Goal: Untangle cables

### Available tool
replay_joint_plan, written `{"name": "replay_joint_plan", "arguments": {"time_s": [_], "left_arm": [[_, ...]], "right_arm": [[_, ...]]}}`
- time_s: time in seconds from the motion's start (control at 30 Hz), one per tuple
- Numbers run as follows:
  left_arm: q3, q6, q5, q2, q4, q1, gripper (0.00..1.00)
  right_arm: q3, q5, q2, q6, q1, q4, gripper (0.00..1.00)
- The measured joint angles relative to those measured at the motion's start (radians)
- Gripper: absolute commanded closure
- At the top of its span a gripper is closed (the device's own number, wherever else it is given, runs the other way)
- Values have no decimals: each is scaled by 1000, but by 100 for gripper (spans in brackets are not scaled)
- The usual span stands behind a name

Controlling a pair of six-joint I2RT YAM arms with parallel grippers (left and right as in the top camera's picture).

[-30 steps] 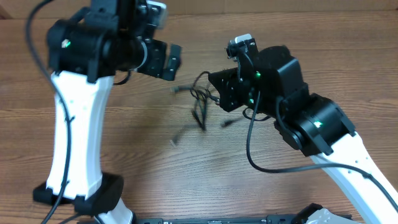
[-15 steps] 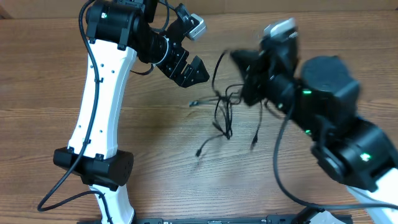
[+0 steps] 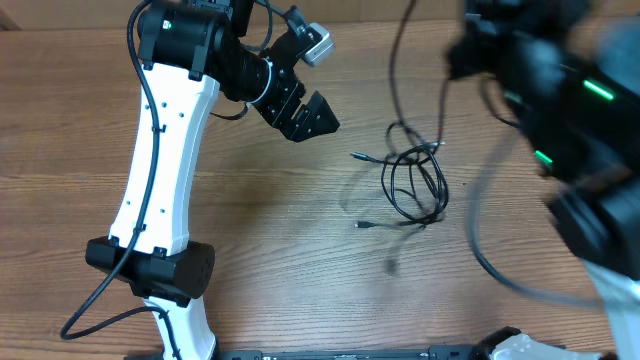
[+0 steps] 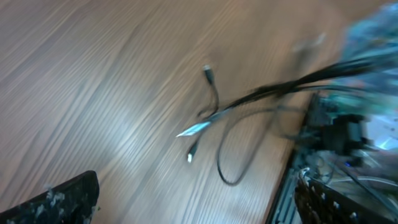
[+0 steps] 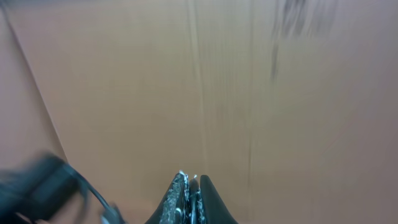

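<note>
A tangle of thin black cables (image 3: 415, 185) hangs above the wooden table, with loose plug ends at its left side. One strand (image 3: 397, 60) rises from it towards the top edge. My right arm (image 3: 535, 80) is a blur at the upper right. In the right wrist view my right gripper (image 5: 191, 182) is shut on a thin black cable and faces a plain brown surface. My left gripper (image 3: 305, 115) hangs open and empty to the left of the tangle. In the left wrist view the left gripper's fingers (image 4: 199, 202) are spread wide, with the cables (image 4: 219, 115) beyond them.
The tall white left arm column (image 3: 150, 170) stands at the left on its black base (image 3: 150, 270). The right arm's own black cable (image 3: 490, 265) loops over the table at the right. A dark frame edge (image 4: 298, 168) shows in the left wrist view.
My right arm has swung up and to the right with a cable, and the tangle has shifted right. The left arm moved sideways and slightly down earlier and has held still for the last half second.
</note>
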Motion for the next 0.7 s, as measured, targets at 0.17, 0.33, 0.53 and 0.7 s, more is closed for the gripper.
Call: {"name": "replay_joint_plan", "arguments": {"time_s": [0.17,0.33,0.53,0.7], "left_arm": [[0,150,167,0,2,0,0],[0,287,246,0,3,-24,0],[0,356,262,0,28,-55,0],[0,375,269,2,119,-97,3]], "right_arm": [[-14,0,-5,0,-15,-20,96],[-12,5,-107,0,-58,-19,96],[-11,4,-222,0,-64,-16,96],[-7,3,-291,-1,-65,-48,96]]}}
